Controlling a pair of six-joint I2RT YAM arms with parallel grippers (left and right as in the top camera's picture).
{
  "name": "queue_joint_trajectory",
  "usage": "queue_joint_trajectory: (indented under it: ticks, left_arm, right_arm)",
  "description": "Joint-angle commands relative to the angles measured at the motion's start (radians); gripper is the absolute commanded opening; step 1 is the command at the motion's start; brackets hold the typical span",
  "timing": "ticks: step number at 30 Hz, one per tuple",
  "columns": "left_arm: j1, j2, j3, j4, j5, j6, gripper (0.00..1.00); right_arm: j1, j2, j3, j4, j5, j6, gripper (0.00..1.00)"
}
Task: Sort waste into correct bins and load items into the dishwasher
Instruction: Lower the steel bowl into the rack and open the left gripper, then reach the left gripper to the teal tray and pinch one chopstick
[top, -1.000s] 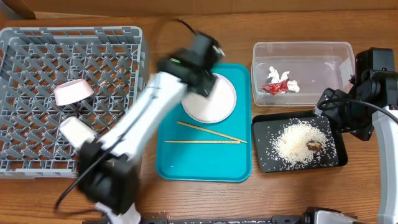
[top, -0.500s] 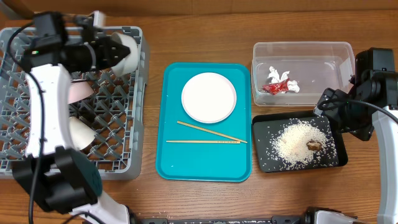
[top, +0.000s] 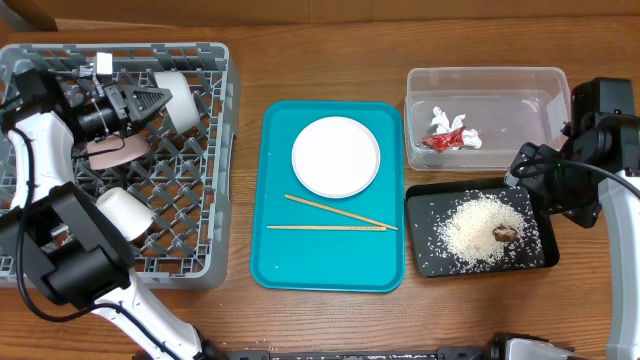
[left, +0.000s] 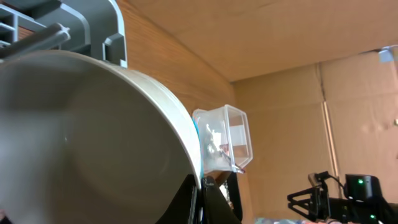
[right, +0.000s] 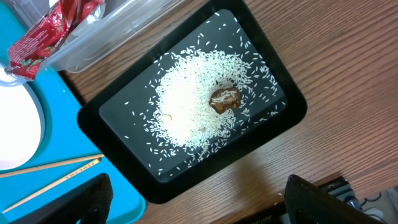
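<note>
We see the left gripper (top: 160, 98) clenched on the rim of the white bowl (top: 185, 92), holding it on edge over the upper left of the dish rack (top: 228, 120). The pink bowl (top: 112, 152) lies just below the arm. We judge that pinch thin: the bowl could slip and drop hard on the lattice, roll against the rack wall, or strike the pink bowl. The uneven grid could also let it rock once freed.

The right gripper (right: 196, 202) hangs spread wide and empty above the black tray (top: 425, 258) of rice (top: 478, 230). The plate (top: 336, 156) and chopsticks (top: 335, 218) wait on the teal tray (top: 300, 265), and the red wrapper (top: 445, 140) sits in the clear tub (top: 480, 72).

Everything rests on a wooden table (top: 300, 60), with cardboard panels (left: 298, 37) behind it.
</note>
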Motion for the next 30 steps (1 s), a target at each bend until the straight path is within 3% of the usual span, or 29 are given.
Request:
queue_joint_trajectory:
  ticks: [1,3,6,7,8,11,12,16,18,21,24,27,30]
  left_arm:
    - [0.064,0.024,-0.002,-0.006,0.0,0.03,0.04]
    - [0.105,0.02,-0.002,-0.028,0.0,0.031,0.12]
    - [0.156,0.008,-0.002,-0.074,0.0,0.032,0.42]
    - [0.174,-0.003,-0.002,-0.088,0.0,0.041,0.56]
    - [0.184,-0.017,-0.002,-0.101,-0.001,0.059,0.62]
    - [0.197,-0.093,-0.002,-0.126,-0.051,0.085,0.67]
    - [0.197,-0.123,-0.002,-0.134,-0.087,0.083,0.77]
    - [0.16,-0.291,-0.002,-0.2,-0.298,0.044,0.99]
    - [0.116,-0.36,-0.002,-0.241,-0.401,0.004,1.0]
    - [-0.041,-0.47,-0.002,-0.386,-0.697,-0.148,1.0]
    - [-0.249,-0.497,-0.002,-0.517,-0.928,-0.396,1.0]
    - [-0.391,-0.492,-0.034,-0.546,-0.916,-0.528,1.0]
    - [-0.565,-0.492,-0.119,-0.469,-0.914,-0.68,1.0]
  right_arm:
    - [0.003,-0.004,0.005,0.002,0.009,0.002,0.9]
    - [0.003,-0.004,0.005,0.002,0.009,0.002,0.9]
    - [0.003,-0.004,0.005,0.002,0.009,0.002,0.9]
    - [0.003,-0.004,0.005,0.002,0.01,0.001,0.9]
    - [0.003,-0.004,0.005,0.002,0.01,0.001,0.9]
    - [0.003,-0.004,0.005,0.002,0.01,0.001,0.9]
    - [0.003,-0.004,0.005,0.002,0.01,0.001,0.9]
    - [0.003,-0.004,0.005,-0.01,0.01,0.001,0.91]
    - [0.003,-0.004,0.005,-0.016,0.01,0.001,0.91]
    - [0.003,-0.004,0.005,-0.017,0.01,0.001,0.94]
    - [0.003,-0.004,0.005,-0.017,0.01,0.001,0.98]
    - [0.003,-0.004,0.005,-0.017,0.01,0.001,0.98]
    - [0.003,-0.004,0.005,-0.017,0.01,0.001,0.98]
